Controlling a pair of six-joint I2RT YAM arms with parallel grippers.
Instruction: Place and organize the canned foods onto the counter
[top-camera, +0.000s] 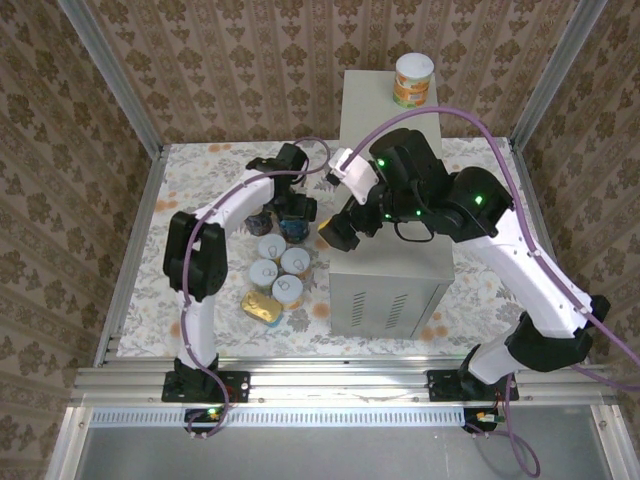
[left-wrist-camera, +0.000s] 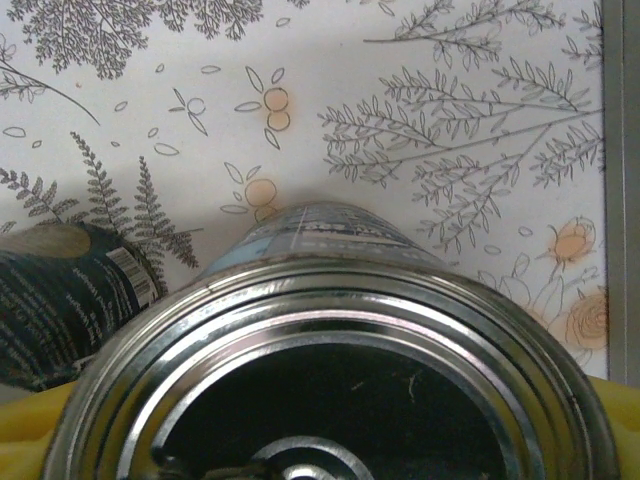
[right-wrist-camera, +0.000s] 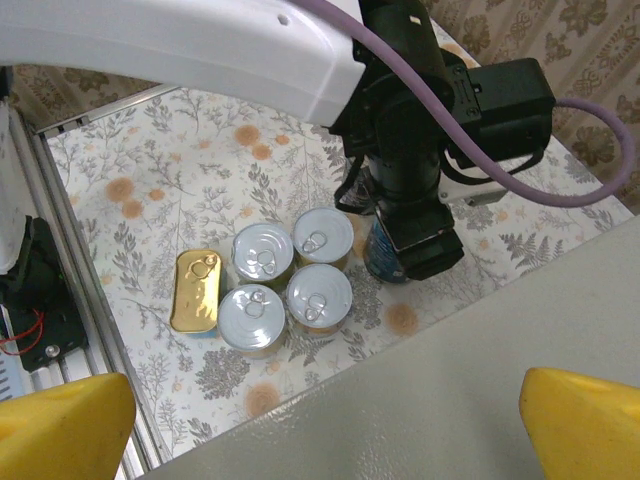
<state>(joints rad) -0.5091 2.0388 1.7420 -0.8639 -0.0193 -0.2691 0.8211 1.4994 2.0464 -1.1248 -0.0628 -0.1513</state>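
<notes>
A blue-labelled can (left-wrist-camera: 330, 350) with a silver top stands on the floral floor, and my left gripper (left-wrist-camera: 320, 445) is shut on it, yellow pads (left-wrist-camera: 25, 440) against both its sides. The top view has this gripper (top-camera: 293, 212) left of the counter (top-camera: 390, 270). A second blue can (left-wrist-camera: 60, 290) stands just beside it. Several white-lidded cans (right-wrist-camera: 320, 292) and a flat gold-topped tin (right-wrist-camera: 196, 290) cluster on the floor. One yellow can (top-camera: 413, 80) stands at the counter's far end. My right gripper (right-wrist-camera: 320, 430) hangs open and empty over the counter's left edge (right-wrist-camera: 480, 360).
The counter's tall side rises right next to the floor cans (top-camera: 280, 270). A metal frame rail (top-camera: 130, 250) bounds the floor on the left. The right arm (top-camera: 470, 205) stretches across the counter's middle. Purple cables (top-camera: 480, 130) arch overhead.
</notes>
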